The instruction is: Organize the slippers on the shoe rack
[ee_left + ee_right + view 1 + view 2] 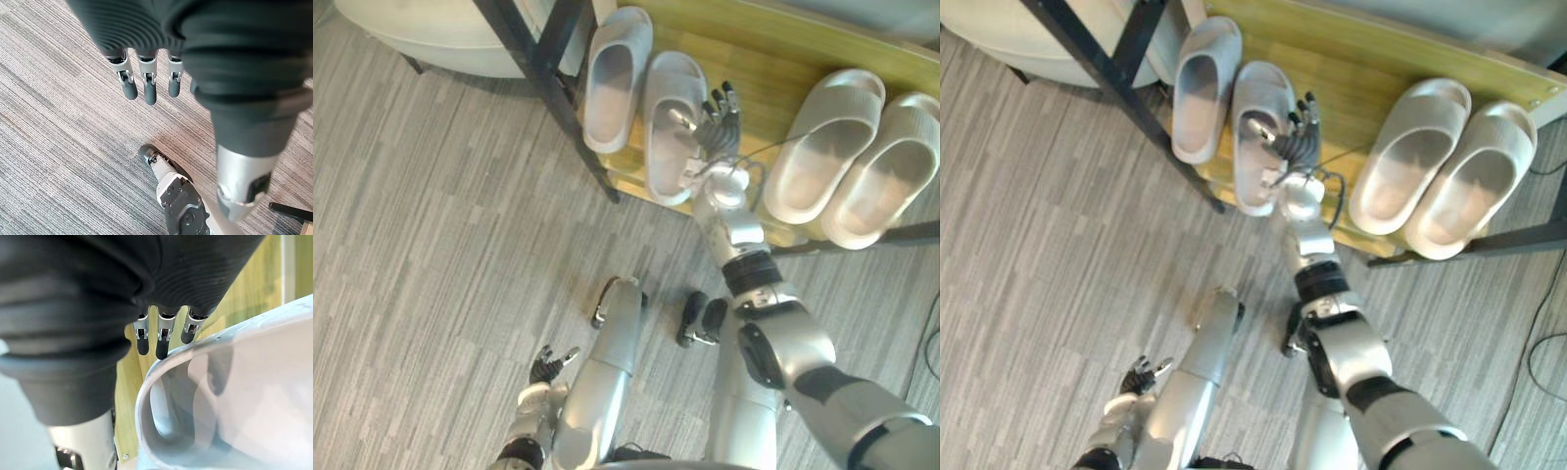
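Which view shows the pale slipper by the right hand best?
The left eye view: the whole pale slipper lies on the wooden shelf, right hand at its side. The right eye view shows the same. The right wrist view catches its rim, close up.

I'm counting as I look down, and I've got four open-toed foam slippers in all. Two are pale lilac-grey: the left lilac slipper (613, 83) and the right lilac slipper (660, 152). Two are cream-beige: the left beige slipper (822, 147) and the right beige slipper (889, 181). There's one yellow wooden shoe rack shelf (754, 54). And two black hands: left hand (546, 367), right hand (717, 127).
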